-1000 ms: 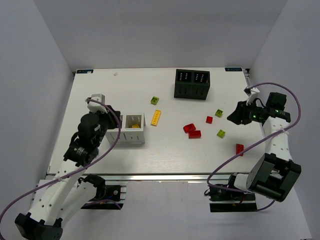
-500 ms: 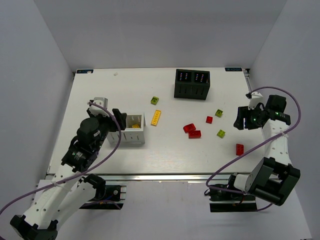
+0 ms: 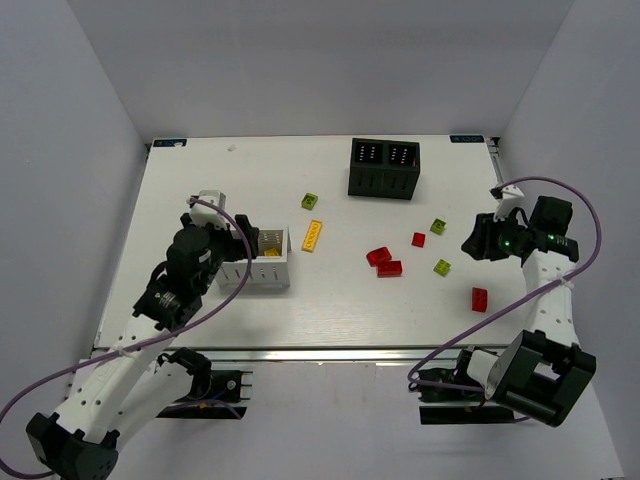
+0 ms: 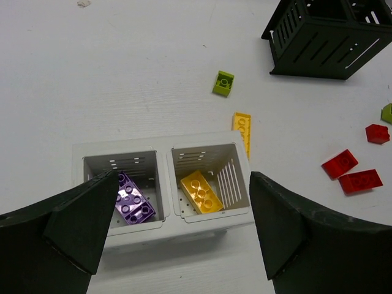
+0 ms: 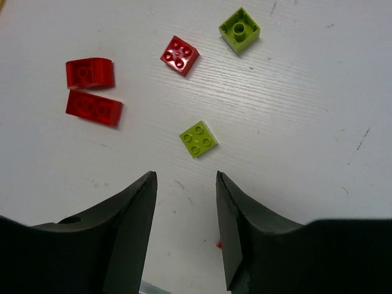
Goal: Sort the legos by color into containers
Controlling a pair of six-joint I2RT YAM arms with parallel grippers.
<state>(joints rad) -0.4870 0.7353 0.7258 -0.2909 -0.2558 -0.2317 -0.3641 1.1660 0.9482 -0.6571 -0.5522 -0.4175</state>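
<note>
left gripper (image 4: 181, 236) hanging above white box (image 4: 160, 144), jaws wide apart, nothing in them. purple brick (image 4: 135, 199) in box's left compartment, yellow brick (image 4: 201, 191) in right one, so one colour per slot. right gripper (image 5: 184, 208) way off right of white box, jaws apart too, aimed at lime brick (image 5: 198, 139), likely next grab.

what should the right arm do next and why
Probably ease the right gripper forward and down over the nearest green brick. Its jaws stand open and empty, and that brick lies flat just ahead of the gap between them, with nothing touching it.
</note>
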